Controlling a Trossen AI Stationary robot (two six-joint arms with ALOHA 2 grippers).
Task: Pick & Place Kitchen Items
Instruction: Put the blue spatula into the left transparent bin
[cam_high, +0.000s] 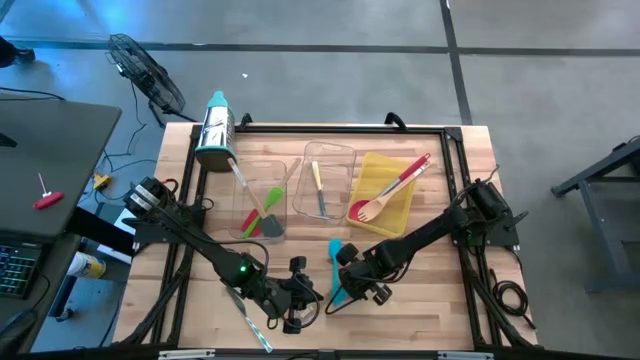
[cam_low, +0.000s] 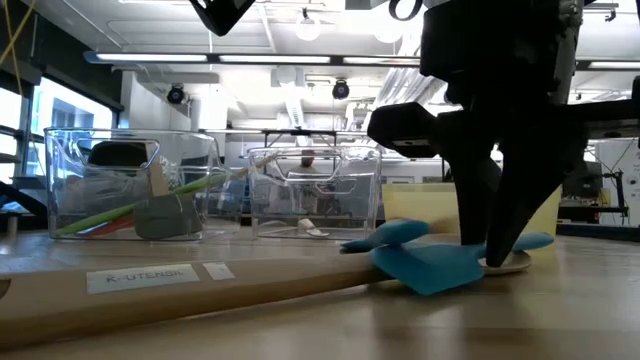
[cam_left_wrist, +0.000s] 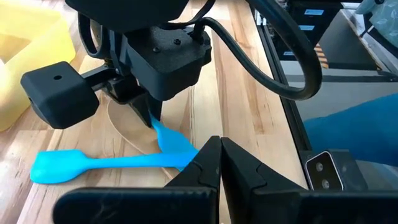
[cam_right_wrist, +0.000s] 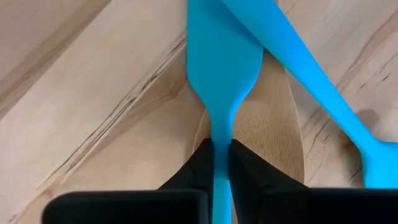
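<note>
Two blue spatulas (cam_right_wrist: 219, 68) crossed — right tool (cam_right_wrist: 219, 163) clamped on one's handle.

Ceiling lamps (cam_low: 307, 28) are glaring brightly behind the clear bins (cam_low: 130, 185), while the near wooden handle (cam_low: 180, 290) below them is blurring softly.

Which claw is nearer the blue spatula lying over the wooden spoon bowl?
Right. The right claw is shut on the blue spatula at its neck, over the wooden spoon. The left claw sits shut beside it, not touching.
</note>
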